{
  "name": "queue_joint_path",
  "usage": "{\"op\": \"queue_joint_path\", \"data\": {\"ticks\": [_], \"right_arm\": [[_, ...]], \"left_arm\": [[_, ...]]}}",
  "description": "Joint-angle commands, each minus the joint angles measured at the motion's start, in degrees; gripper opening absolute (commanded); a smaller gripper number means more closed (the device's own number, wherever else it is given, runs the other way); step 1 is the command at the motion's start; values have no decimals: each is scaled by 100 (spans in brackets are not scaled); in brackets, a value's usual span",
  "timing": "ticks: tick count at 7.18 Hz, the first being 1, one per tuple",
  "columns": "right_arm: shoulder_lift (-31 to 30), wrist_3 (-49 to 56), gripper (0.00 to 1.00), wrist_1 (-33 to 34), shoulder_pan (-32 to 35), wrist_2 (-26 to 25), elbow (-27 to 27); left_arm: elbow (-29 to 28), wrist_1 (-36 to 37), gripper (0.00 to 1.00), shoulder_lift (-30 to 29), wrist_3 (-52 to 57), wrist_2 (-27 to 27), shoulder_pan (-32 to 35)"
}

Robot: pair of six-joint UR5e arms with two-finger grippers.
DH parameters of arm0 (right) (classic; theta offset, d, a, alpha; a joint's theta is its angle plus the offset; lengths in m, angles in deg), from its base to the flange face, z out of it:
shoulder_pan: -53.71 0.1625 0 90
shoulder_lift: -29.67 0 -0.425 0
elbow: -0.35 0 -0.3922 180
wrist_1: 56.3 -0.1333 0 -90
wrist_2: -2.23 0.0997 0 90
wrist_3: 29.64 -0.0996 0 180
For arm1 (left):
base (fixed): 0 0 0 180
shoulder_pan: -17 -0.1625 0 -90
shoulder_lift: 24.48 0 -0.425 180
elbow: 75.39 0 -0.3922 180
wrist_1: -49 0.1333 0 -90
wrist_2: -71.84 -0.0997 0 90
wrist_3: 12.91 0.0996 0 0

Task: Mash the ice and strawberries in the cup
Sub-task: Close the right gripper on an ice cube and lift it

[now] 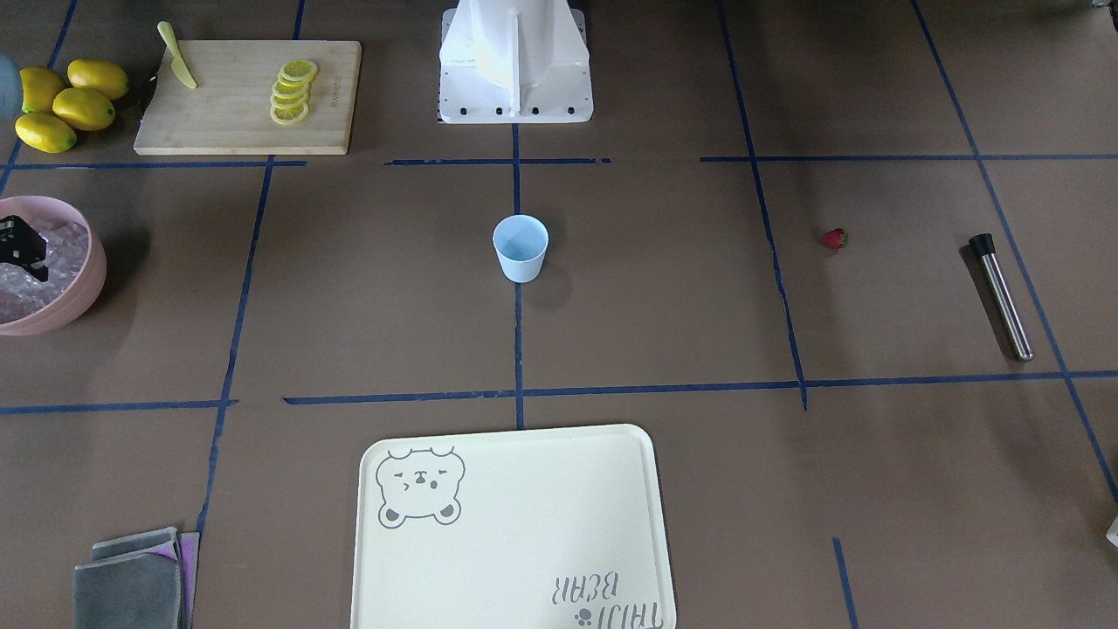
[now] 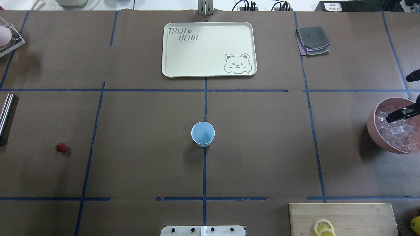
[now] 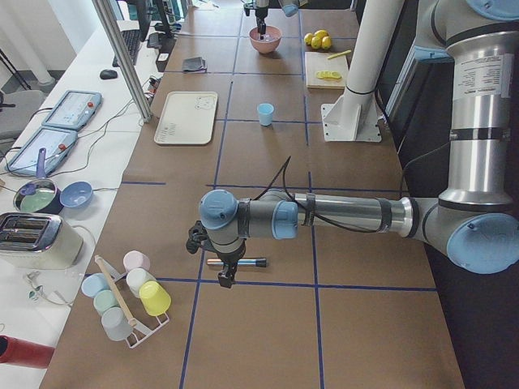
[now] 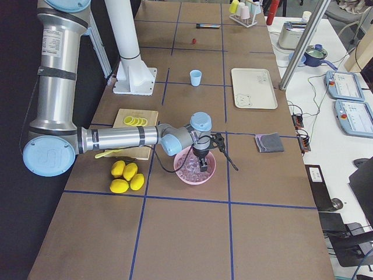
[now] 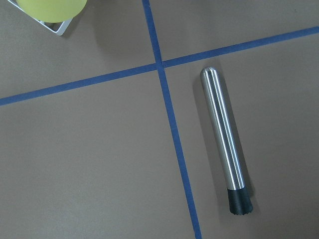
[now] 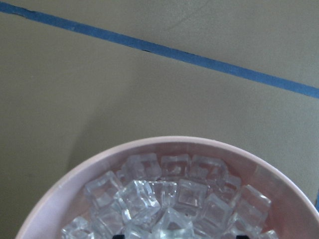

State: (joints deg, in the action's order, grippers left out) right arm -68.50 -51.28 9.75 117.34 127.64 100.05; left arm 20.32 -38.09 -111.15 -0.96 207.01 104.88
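The task is at its very start. The cup (image 1: 521,249) stands upright and alone at the middle of the table, and both the front-facing and overhead views show its inside bare, with no ice and no fruit in it. The ice (image 6: 164,199) all lies heaped in the pink bowl (image 2: 372,124) at the table's right end, well apart from the cup. The right gripper (image 2: 392,117) hangs down into that bowl over the cubes. Its wrist camera shows only two dark fingertips at the bottom edge, set wide apart with cubes between them, so it reads as spread and holding nothing, though the view is too cropped to be sure. The strawberry (image 1: 834,238) rests on the bare table on the left side, between the cup and the steel muddler (image 5: 227,139), touching neither. The muddler lies flat near the left end. The left gripper (image 3: 225,271) hovers just above it, but only the side view shows it, and whether its fingers are apart or closed cannot be told. Judging by this layout, everything is left to do: ice into the cup, the strawberry after it, then the muddler picked up and worked in the cup.
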Motion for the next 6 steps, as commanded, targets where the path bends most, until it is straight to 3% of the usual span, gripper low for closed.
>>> {"op": "queue_joint_path", "data": {"ticks": [1, 3, 6], "right_arm": [[-53, 2, 73, 4, 0, 1, 32], [-35, 2, 30, 12, 0, 10, 32], [26, 2, 4, 57, 0, 10, -3]], "left_arm": [[0, 0, 100, -8, 0, 0, 1], [0, 0, 100, 0, 0, 0, 1], [0, 0, 100, 0, 0, 0, 1]]}}
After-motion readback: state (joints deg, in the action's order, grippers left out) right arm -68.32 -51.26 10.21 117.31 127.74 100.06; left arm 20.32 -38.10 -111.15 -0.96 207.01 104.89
